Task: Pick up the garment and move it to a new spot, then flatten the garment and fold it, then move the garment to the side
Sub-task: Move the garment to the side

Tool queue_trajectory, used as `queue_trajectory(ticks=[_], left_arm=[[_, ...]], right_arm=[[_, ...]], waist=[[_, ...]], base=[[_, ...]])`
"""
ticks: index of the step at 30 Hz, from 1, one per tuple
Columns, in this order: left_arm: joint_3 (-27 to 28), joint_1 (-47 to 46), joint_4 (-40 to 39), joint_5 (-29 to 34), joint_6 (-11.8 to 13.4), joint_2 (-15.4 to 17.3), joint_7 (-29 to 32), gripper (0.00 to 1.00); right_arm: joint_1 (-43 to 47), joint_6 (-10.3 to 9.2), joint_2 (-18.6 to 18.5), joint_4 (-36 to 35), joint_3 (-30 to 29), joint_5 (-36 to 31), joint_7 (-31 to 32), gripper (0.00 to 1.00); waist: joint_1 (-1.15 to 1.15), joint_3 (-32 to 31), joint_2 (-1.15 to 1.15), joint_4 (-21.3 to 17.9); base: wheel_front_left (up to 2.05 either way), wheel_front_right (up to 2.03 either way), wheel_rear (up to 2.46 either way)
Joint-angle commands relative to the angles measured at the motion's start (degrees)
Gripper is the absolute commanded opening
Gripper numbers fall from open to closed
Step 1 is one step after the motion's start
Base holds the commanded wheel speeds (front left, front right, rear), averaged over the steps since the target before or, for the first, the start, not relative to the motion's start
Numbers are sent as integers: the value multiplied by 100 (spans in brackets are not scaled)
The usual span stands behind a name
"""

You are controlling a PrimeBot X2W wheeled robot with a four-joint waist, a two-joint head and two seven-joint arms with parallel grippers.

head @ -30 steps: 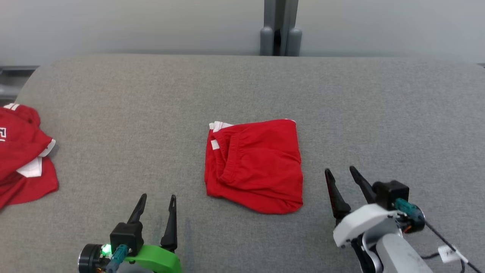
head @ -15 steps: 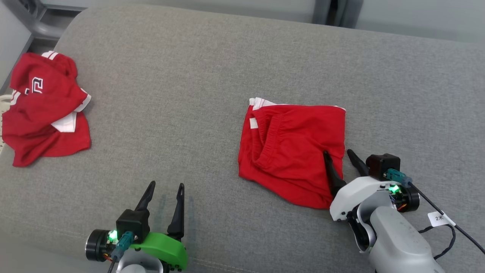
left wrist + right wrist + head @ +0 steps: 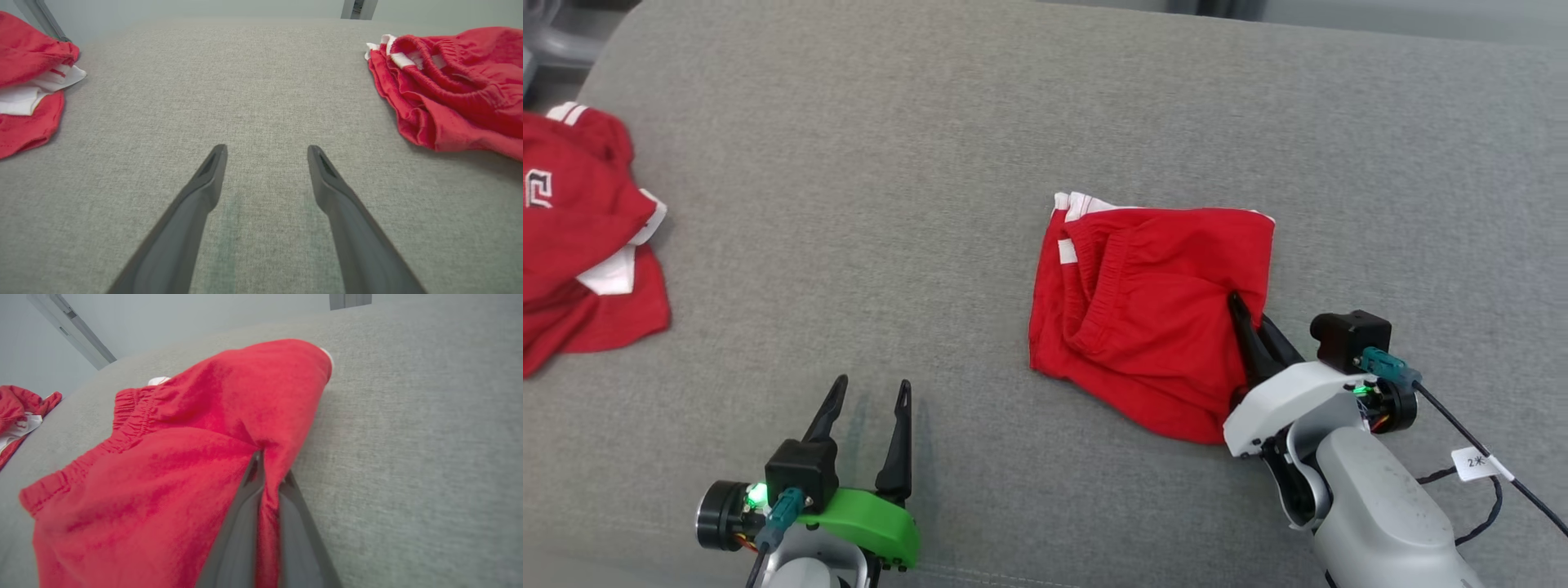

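Pick-up step: right gripper [image 3: 1250, 312] clamped on the red shorts' [image 3: 1143, 310] right edge, left gripper [image 3: 872, 382] apart and idle; next, lift clear and carry.

You're looking at a garment [image 3: 1143, 327] of soft, matt red cloth on a coarse grey woven table cover [image 3: 890, 163]; the left gripper [image 3: 872, 381] has smooth, matt dark plastic fingers [image 3: 351, 228].

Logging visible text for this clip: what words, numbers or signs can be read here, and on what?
"2" plus a mark too small to read: white tag at the lower right of the head view.
White block figure, cut off by the edge, not readable: red garment at the far left.
Red shorts: none.
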Motion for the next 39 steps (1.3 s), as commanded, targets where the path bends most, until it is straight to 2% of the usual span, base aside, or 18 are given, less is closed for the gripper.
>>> queue_trajectory(ticks=[1,10,15,19,24,30,34,39], left_arm=[[13,9,-34,33,-45,15,0,100],[-127,-178,-47,114,-146,17,0,100],[-210,-271,-30,138,-181,18,0,100],[-261,-330,50,239,-217,21,0,100],[-246,-401,97,254,-247,24,0,100],[-232,-499,131,356,-286,50,0,100],[-188,-562,139,406,-294,99,0,100],[-203,-661,130,446,-328,102,0,100]], right_arm=[[106,-10,-25,-63,-7,26,-5,0],[322,-10,-21,-205,171,67,-9,0],[401,-10,-16,-279,208,116,-9,0],[342,-10,-19,-281,207,53,-9,0],[138,-10,-15,-187,105,-265,-10,0],[-451,-10,-129,332,-437,-1127,-10,0],[-1054,-11,-521,832,-779,-1599,65,0],[-1688,-10,-1207,1374,-1228,-2120,336,0]], waist=[[0,-337,0,-808],[0,-437,0,-2457],[0,-332,0,-3097],[0,-185,0,-3399],[0,-16,0,-3399],[0,211,0,-3001],[0,376,0,-2633],[0,592,0,-2148]], base=[[0,0,0],[0,0,0],[0,0,0],[0,0,0],[0,0,0],[0,0,0],[0,0,0],[0,0,0]])
